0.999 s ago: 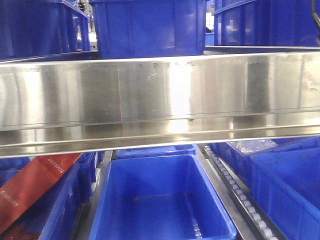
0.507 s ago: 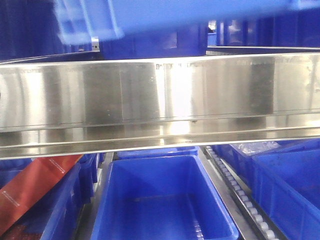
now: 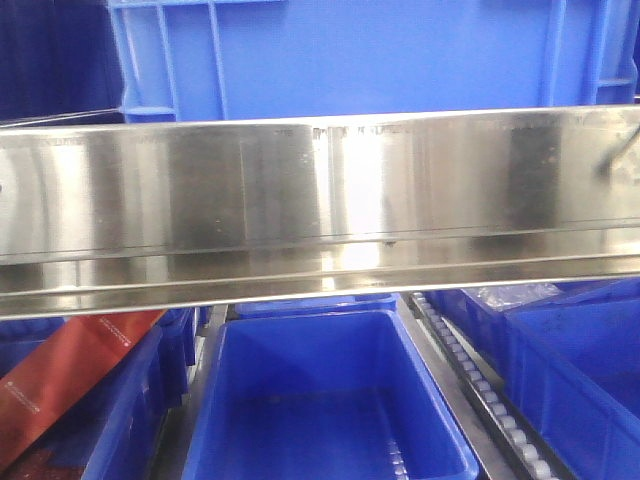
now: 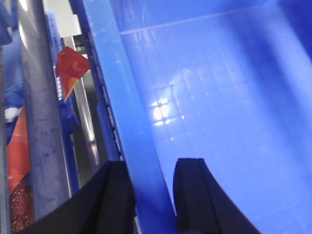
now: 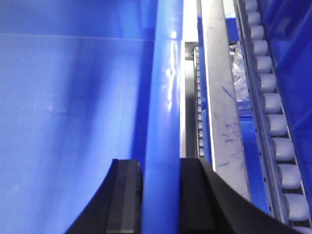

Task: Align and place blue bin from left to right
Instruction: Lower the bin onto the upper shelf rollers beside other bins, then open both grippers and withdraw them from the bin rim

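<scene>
Both grippers are clamping the blue bin: left gripper straddling its left wall, right gripper straddling its right wall.

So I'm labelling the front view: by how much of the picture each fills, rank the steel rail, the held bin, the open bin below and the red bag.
1. Shiny steel rail
2. Held blue plastic bin; closeness inflates it
3. Empty open blue bin
4. Red bag
</scene>
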